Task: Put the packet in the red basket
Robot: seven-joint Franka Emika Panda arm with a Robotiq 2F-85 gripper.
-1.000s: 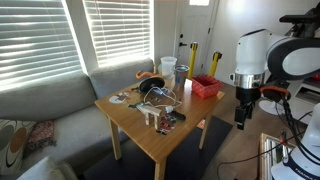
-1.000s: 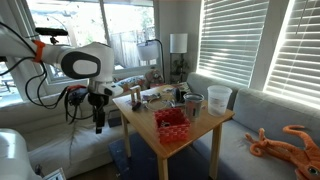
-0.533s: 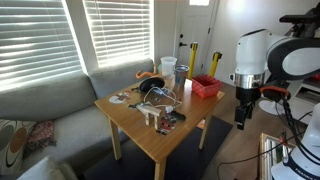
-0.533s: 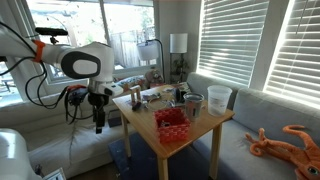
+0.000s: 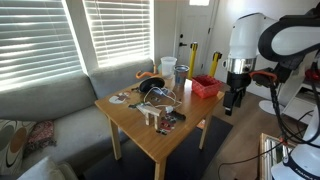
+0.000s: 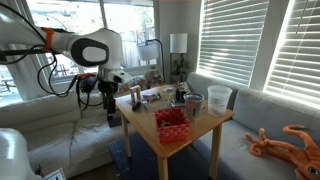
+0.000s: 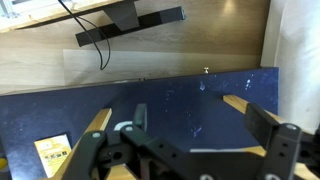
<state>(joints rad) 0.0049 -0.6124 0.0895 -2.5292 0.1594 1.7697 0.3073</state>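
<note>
The red basket (image 5: 206, 87) stands on the wooden table's corner nearest the arm; it also shows in an exterior view (image 6: 172, 123). A small pale flat item (image 5: 119, 98) at the table's far side may be the packet; it is too small to tell. My gripper (image 5: 235, 101) hangs beside the table, off its edge and next to the basket's corner, fingers pointing down; it also shows in an exterior view (image 6: 111, 114). In the wrist view the gripper (image 7: 200, 125) is open and empty above a dark blue rug (image 7: 190, 95).
A clear plastic jug (image 5: 168, 68) stands behind the basket. White cables (image 5: 155, 91) and dark flat packets (image 5: 170, 117) lie mid-table. A grey sofa (image 5: 50, 105) runs behind the table. Wooden floor (image 7: 60, 50) lies beyond the rug.
The arm has swung closer to the table and the gripper has risen a little. Nothing on the table has moved.
</note>
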